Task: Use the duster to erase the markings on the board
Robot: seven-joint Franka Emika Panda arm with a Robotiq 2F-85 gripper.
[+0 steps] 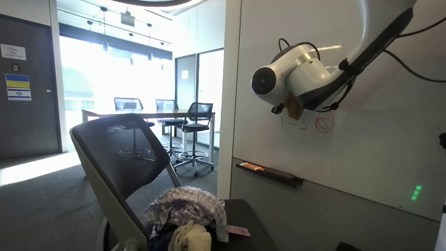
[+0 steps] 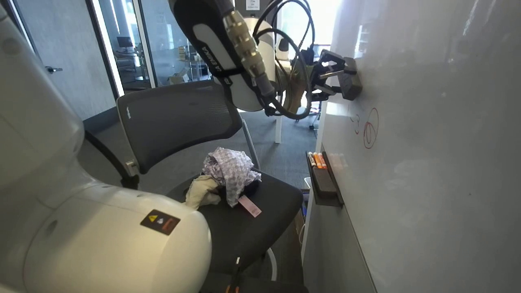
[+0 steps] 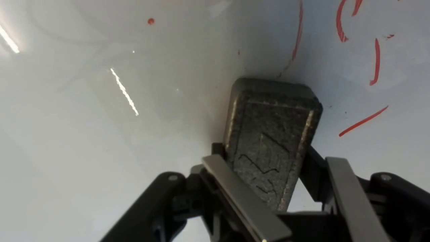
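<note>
The duster (image 3: 268,124) is a dark grey block with worn edges. My gripper (image 3: 265,156) is shut on its sides in the wrist view. In an exterior view, the gripper (image 2: 340,77) holds the duster (image 2: 351,79) against or very near the white board (image 2: 439,183). The arm hides gripper and duster in an exterior view (image 1: 306,80). The red markings (image 1: 324,122) sit just below the arm: short strokes and a scribbled circle, also seen in an exterior view (image 2: 369,134). In the wrist view, red strokes (image 3: 363,121) lie beside and beyond the duster.
A dark ledge (image 1: 296,182) below the board holds orange-and-white markers (image 1: 252,166) and a dark block (image 2: 324,181). A mesh-backed chair (image 2: 175,118) with crumpled cloth (image 2: 230,167) stands beside the board. Cables (image 2: 305,61) loop around the wrist.
</note>
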